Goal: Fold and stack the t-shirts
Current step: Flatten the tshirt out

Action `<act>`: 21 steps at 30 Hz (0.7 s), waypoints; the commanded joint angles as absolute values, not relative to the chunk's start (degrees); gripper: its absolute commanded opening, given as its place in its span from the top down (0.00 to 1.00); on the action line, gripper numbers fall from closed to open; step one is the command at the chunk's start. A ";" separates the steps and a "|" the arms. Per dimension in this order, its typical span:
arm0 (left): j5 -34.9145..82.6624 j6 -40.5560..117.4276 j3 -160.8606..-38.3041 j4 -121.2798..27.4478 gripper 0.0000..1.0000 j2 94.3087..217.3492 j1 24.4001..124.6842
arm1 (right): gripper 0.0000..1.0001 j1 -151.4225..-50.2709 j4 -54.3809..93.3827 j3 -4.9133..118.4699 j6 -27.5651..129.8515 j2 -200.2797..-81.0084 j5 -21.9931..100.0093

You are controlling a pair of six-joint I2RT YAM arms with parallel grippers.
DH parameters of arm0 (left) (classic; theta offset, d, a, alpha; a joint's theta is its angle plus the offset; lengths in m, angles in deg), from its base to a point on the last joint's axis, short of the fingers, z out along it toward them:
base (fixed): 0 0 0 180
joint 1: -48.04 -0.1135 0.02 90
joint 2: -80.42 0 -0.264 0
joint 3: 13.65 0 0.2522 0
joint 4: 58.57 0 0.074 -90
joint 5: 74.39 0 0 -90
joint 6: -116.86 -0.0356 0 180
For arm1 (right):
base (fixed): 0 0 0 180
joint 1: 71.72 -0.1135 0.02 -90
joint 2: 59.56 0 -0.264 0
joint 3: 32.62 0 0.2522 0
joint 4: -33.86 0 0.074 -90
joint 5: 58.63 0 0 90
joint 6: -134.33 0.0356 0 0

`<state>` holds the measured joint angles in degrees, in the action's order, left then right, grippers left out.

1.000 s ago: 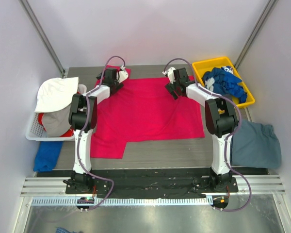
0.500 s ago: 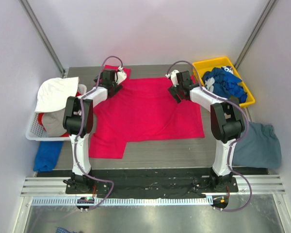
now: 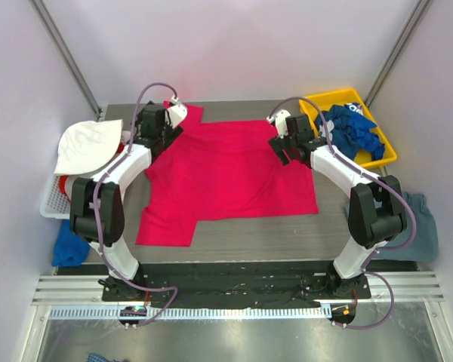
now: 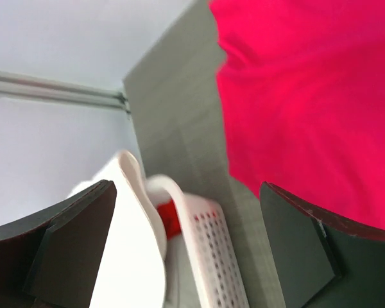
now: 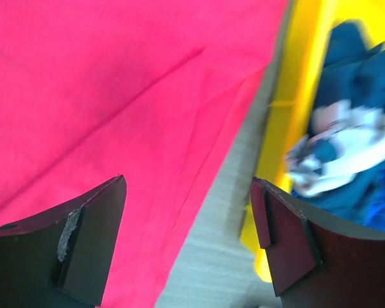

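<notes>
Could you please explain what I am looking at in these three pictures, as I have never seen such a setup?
Two robot arms are bolted to a table. One picture looks down from above; the other two come from a camera on each wrist. A pink shirt lies spread on the table. A yellow tray holds blue shirts. A white basket sits at the left and a grey shirt at the right. The left gripper and right gripper are open, holding nothing.
</notes>
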<state>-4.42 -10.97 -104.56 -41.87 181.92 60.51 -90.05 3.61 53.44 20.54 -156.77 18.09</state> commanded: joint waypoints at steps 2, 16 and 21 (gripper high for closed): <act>-0.39 -9.36 -93.96 -31.66 0.00 170.18 61.14 | 0.14 -91.32 0.23 49.80 20.95 -152.65 20.38; 7.88 -8.48 -76.29 -12.01 0.00 148.27 61.40 | 0.15 -92.99 0.14 47.24 22.00 -152.38 21.26; 10.24 -6.02 -75.75 -13.79 0.08 153.89 61.23 | 0.16 -93.34 0.32 46.36 22.18 -152.03 21.17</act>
